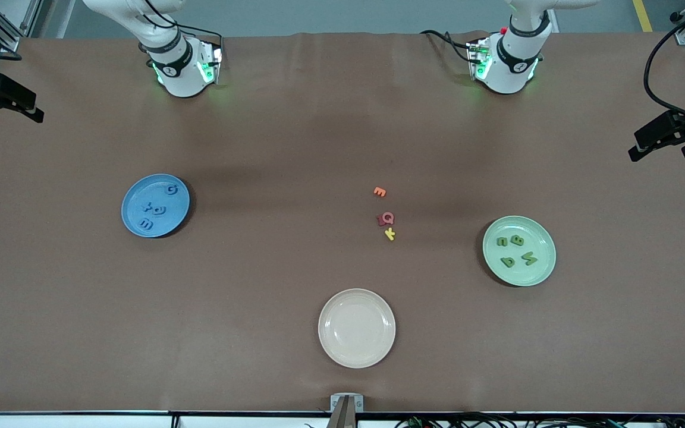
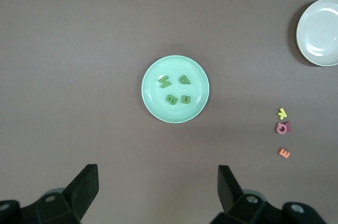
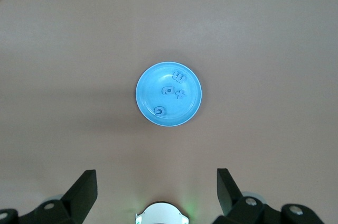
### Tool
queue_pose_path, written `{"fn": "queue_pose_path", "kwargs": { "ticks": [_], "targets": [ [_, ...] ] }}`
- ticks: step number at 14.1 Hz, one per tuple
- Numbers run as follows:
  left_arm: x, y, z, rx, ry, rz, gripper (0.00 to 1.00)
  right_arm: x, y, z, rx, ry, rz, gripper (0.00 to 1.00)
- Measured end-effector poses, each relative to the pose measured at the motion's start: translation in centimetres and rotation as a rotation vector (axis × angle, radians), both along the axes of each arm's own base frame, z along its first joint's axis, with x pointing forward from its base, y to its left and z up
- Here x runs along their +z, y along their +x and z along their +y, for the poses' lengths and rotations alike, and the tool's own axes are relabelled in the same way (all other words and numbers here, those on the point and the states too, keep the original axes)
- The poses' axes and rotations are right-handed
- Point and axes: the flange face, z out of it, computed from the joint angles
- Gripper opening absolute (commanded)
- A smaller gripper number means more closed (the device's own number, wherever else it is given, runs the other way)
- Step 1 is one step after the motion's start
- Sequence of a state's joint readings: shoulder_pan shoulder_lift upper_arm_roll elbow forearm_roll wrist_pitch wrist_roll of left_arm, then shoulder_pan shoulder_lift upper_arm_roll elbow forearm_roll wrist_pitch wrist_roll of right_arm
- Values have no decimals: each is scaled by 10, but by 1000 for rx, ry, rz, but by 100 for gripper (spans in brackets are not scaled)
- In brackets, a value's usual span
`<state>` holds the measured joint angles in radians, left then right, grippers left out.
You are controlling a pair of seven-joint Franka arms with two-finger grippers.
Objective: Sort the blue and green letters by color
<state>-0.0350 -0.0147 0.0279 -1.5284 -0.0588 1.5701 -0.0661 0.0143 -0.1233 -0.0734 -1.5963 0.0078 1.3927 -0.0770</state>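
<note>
With fingers spread and empty, the left gripper [image 2: 156,195] hung high over the green letters [image 2: 176,90] on the green plate [image 2: 153,108], the right gripper [image 3: 156,195] likewise over the blue letters [image 3: 170,93] on the blue plate [image 3: 145,110].

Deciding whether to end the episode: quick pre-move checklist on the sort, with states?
1. Four blue letters on blue plate: ok.
2. Four green letters on green plate: ok.
3. No blue or green letter loose on the table: ok.
4. Orange, red and yellow letters off the plates: ok.
5. Left gripper open, empty: ok.
6. Right gripper open, empty: ok.
</note>
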Motion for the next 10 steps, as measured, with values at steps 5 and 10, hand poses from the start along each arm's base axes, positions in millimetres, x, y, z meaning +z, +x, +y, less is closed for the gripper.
{"fn": "queue_pose_path", "kwargs": {
  "ticks": [5,10],
  "targets": [
    [1,0,0,0,0,-1,100,-10,1,1,27,3,13,100],
    [1,0,0,-1,0,-2,100,-10,1,0,29,3,12,100]
  ]
}}
